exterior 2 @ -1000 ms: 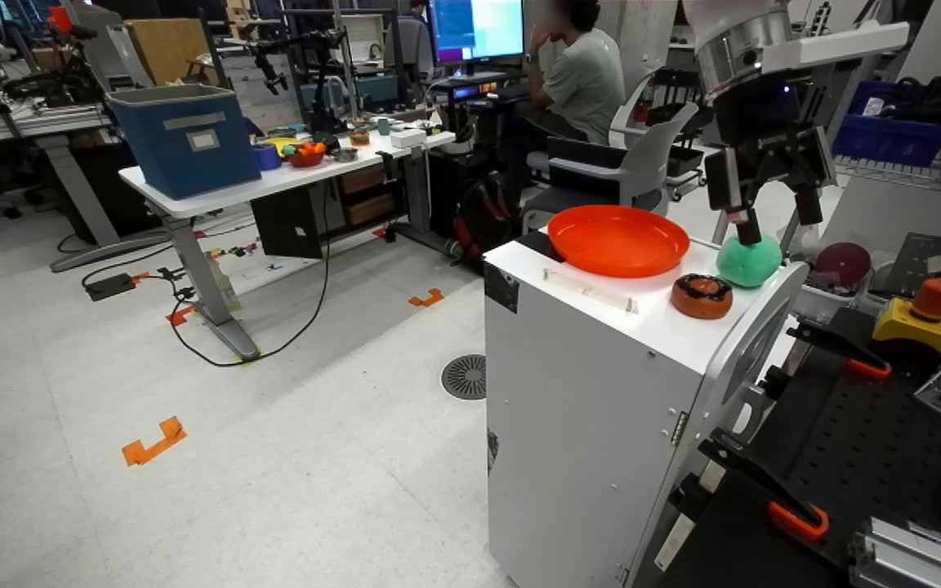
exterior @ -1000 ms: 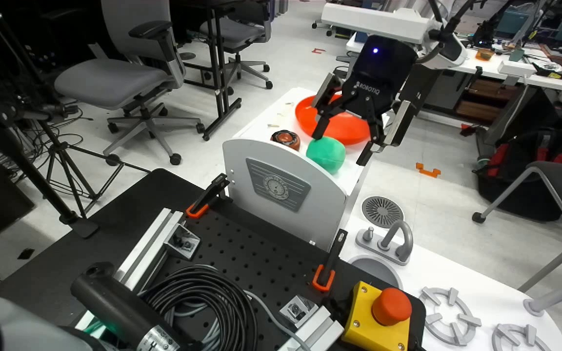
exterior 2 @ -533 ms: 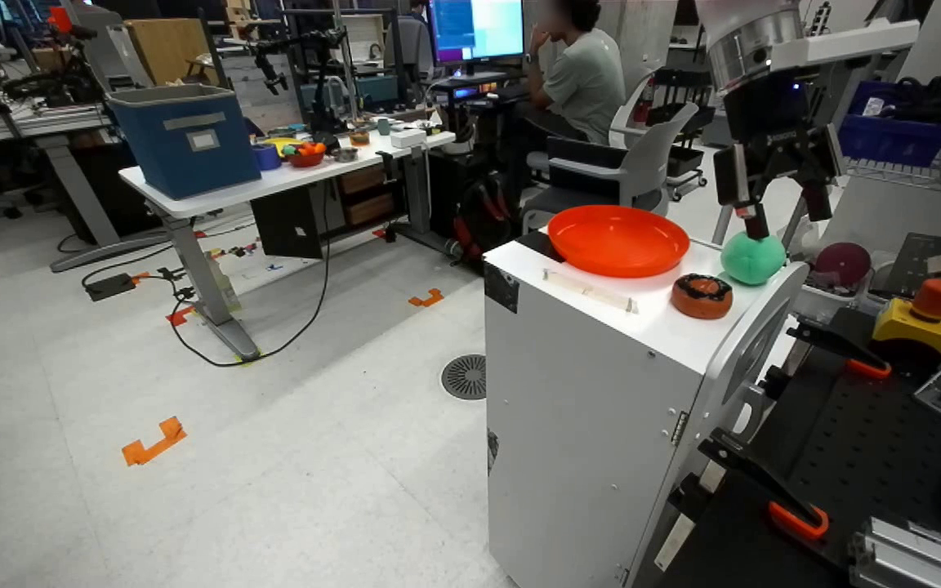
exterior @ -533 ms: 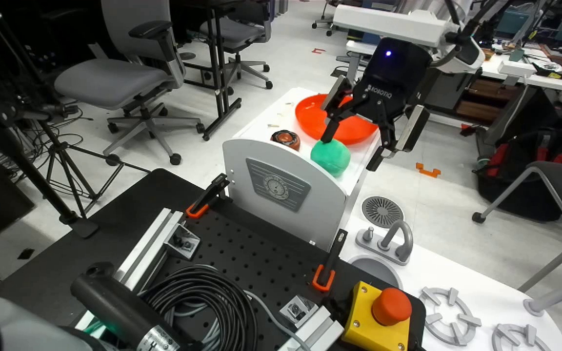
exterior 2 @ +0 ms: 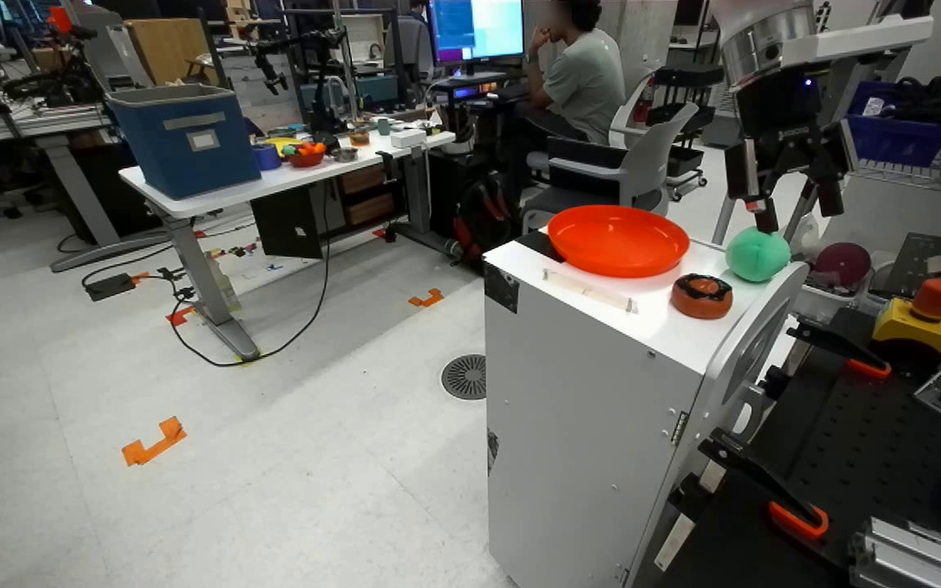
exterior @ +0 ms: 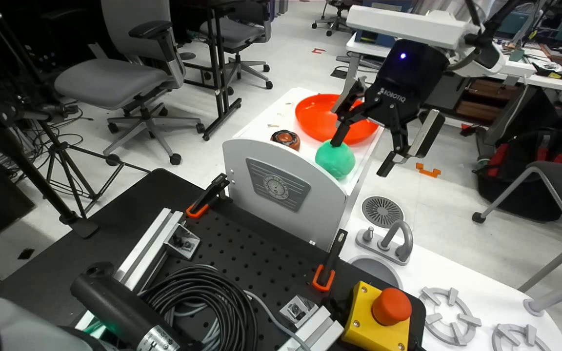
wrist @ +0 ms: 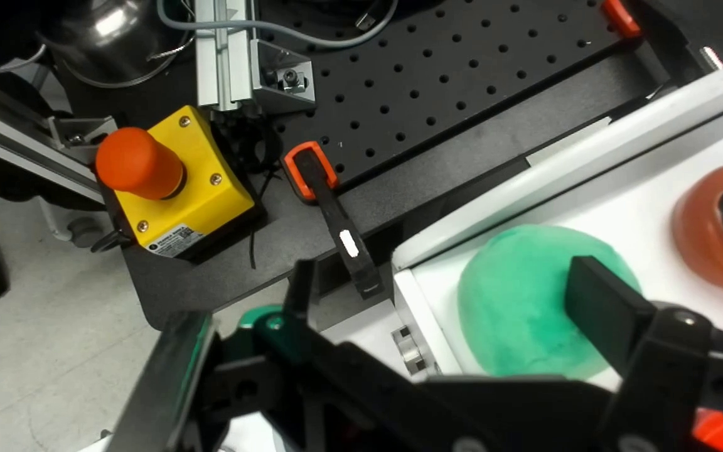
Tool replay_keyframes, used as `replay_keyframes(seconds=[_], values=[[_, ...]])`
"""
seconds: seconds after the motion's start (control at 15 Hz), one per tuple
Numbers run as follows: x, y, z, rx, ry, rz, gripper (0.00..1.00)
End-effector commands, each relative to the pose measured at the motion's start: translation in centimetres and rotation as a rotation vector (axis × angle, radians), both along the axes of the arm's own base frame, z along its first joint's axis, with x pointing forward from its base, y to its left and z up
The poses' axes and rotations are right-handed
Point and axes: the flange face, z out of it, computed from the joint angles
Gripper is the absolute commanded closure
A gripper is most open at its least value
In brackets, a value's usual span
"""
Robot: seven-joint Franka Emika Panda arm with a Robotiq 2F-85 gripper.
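While my pincer (exterior: pixel 361 155) hangs spread wide, empty, the ball (exterior: pixel 335 162) sits kinda under one finger (exterior: pixel 340 135), not between both.

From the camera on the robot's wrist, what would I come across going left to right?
Yellow box with an orange-red button, clamp beside it, round green thing, round reddish-brown object cut off by the picture's edge.
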Motion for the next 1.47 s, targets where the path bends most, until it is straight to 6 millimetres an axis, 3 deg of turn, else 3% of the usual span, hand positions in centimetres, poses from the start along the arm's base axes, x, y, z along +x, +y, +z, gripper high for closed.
replay_keyframes(seconds=[0.0,0.6,1.4], values=[[-0.9,-0.4,0.7,0.004,0.013,-0.032,0.0],[-1.5,-1.2,0.9,0.0,0.022,-0.06,0.0],[0.3,3.4,1.4,0.001,0.016,0.038,0.0]])
